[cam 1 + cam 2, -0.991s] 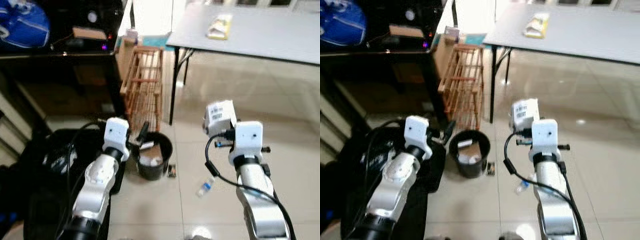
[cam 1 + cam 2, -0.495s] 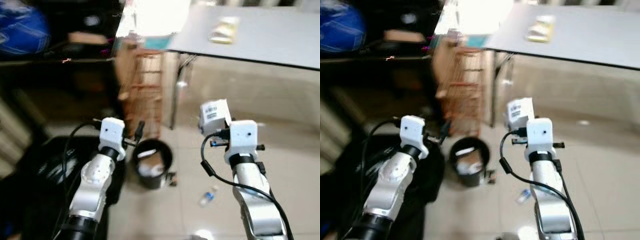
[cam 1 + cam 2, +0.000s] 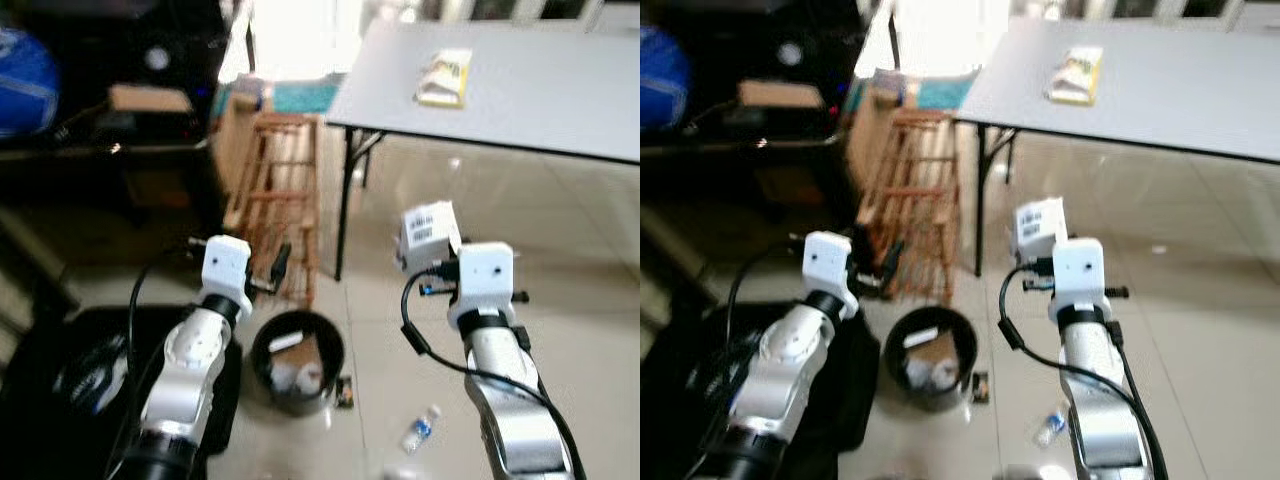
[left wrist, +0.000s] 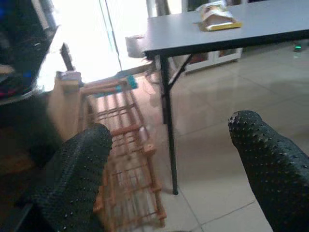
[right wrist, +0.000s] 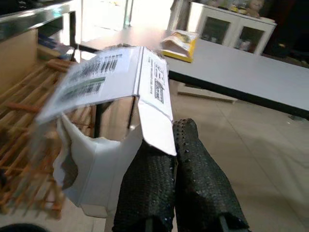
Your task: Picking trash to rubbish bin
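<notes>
One white carton [image 5: 111,130] pinched in right gripper [image 5: 176,164]; one bin [image 3: 297,360].

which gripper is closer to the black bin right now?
Left. The left gripper, fingers open and empty, hovers just above and behind the black bin. The right gripper, fingers shut on a white box, is raised farther off to the bin's right.

White box [image 5: 113,96] with black barcodes; black studded fingers [image 5: 203,164]; black bin [image 3: 296,360]; grey counter [image 3: 540,90]; yellow packet [image 3: 444,78].
</notes>
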You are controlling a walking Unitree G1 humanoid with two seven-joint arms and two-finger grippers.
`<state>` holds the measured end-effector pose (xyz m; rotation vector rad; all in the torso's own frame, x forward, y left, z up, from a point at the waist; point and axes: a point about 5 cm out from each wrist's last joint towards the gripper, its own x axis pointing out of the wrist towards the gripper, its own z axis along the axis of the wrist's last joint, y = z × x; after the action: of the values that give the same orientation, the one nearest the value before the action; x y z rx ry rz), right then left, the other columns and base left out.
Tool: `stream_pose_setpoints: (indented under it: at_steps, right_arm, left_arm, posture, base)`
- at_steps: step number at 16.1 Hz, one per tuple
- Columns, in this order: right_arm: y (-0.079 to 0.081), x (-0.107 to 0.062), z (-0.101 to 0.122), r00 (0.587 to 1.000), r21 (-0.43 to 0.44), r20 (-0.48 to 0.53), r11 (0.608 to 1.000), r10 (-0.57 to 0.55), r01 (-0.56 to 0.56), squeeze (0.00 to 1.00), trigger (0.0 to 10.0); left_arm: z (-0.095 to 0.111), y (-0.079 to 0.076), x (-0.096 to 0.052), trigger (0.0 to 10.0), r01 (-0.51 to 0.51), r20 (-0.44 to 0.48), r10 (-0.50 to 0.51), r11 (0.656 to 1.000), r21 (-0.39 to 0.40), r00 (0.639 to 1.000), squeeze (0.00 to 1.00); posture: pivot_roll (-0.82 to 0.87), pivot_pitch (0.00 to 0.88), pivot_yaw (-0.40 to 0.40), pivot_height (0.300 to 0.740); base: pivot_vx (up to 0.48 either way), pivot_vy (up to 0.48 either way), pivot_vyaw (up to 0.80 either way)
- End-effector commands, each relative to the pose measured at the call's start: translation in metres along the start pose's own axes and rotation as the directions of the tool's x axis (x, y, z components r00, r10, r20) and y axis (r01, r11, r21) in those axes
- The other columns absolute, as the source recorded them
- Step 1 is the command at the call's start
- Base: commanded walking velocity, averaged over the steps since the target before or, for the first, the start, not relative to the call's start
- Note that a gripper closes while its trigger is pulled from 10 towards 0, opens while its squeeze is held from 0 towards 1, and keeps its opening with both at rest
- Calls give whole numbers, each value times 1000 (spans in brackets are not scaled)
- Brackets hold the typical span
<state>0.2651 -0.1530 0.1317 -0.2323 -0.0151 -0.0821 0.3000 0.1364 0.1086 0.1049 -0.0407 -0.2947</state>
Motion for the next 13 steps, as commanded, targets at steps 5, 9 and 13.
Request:
stream_pose_setpoints:
  at_steps: [5,9,13]
  right_arm:
    - [-6,-1,0,1000,-8,0,1000,-19,19,0,10000]
    - [-6,-2,-1,1000,-8,-1,1000,-17,17,0,10000]
    - [-6,-3,-1,1000,-20,-3,1000,-11,11,0,10000]
  left_arm:
    - [0,-4,1,10000,3,3,-3,1000,-2,1000,0]
    - [-1,-3,0,10000,-1,-4,1,1000,2,1000,0]
    - [-2,-3,1,10000,-8,-9,8,1000,7,1000,0]
  posture:
    - [-42,99,32,740]
    - [-44,102,34,740]
    - [-47,103,35,740]
  base:
    - [250,0,0]
    - [0,0,0]
    - [0,0,0]
